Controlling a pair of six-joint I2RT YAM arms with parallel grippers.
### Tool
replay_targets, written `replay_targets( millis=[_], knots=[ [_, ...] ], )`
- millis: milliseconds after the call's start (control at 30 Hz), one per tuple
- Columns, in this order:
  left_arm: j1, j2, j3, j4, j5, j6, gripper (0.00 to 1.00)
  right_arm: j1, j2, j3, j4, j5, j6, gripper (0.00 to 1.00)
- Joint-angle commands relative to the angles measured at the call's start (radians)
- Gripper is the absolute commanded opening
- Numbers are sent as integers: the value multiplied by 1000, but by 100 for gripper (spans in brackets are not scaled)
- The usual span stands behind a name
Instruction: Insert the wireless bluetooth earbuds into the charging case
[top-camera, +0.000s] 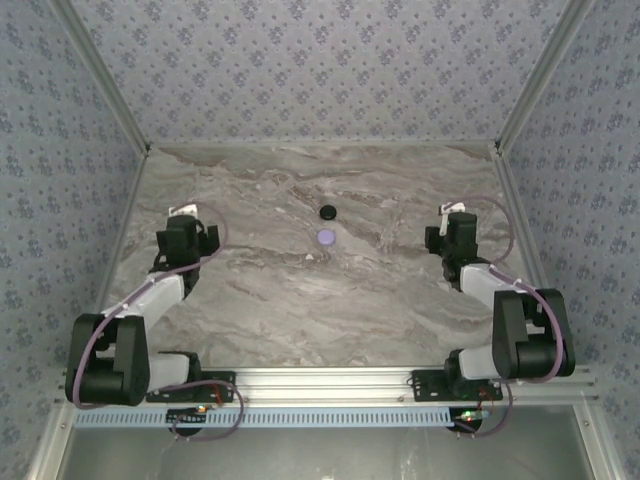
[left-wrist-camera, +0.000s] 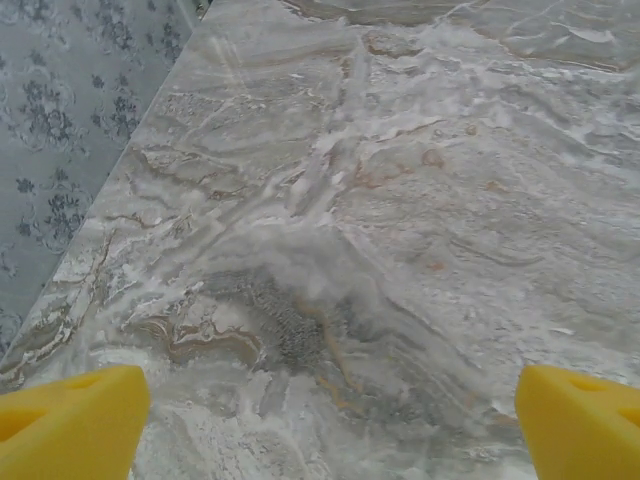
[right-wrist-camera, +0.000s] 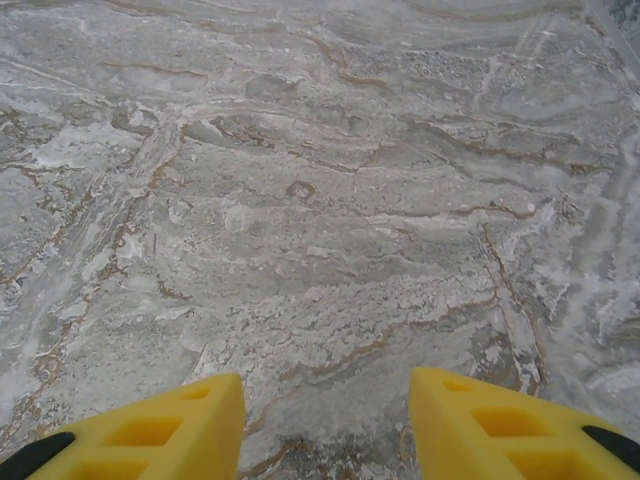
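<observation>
we see the charging case (top-camera: 326, 237) lying on the marble table (top-camera: 250, 300), near the middle and a little toward the far side. it is a small round puck in a pale lavender colour, flat on the stone, with its top face toward the overhead camera. from above it looks smooth and plain, and it is too small for us to tell whether its lid is up or down. just beyond it, apart from it and on the far side, sits a black disc (top-camera: 327, 212) of about the same width. on the near side of the case, slightly to the left, there is a tiny pale speck (top-camera: 312, 258); we cannot tell whether it is an earbud.

the left claw (left-wrist-camera: 328, 400) hangs over the left part of the table, well apart from the case. its yellow fingers (left-wrist-camera: 75, 425) sit at the far corners of its wrist view, so it stands wide, with bare marble in the gap.

the right claw (right-wrist-camera: 325, 400) hangs over the right part of the table, also well apart from the case. its yellow fingers (right-wrist-camera: 170, 435) are parted by a narrower gap, and it holds nothing; veined stone shows between them.

the case lies between the two claws, and neither one touches it.
</observation>
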Motion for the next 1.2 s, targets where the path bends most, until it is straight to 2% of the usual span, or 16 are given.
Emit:
replay_targets(
  millis=[0,133,300,733,933,967,1067,1100,1167],
  knots=[
    [29,15,-84,255,103,25,94,-14,16,-19,114,-72,-22,51],
    [70,40,-140,393,224,28,95,-21,8,-52,175,-72,-35,51],
    [92,98,-191,568,317,31,96,-37,6,-126,331,-68,-40,52],
    [96,238,-188,687,366,49,98,-74,82,-172,468,-102,-9,57],
    [95,271,-167,674,367,51,99,-63,133,-146,458,-105,-26,59],
    [95,270,-156,652,357,48,99,-62,134,-145,463,-103,-26,62],
    [97,277,-88,533,280,15,99,-62,134,-145,459,-102,-26,79],
    [98,279,-90,543,275,15,99,-62,134,-143,458,-103,-25,99],
    [99,281,-91,543,275,16,99,-65,134,-143,456,-105,-23,100]
  ],
)
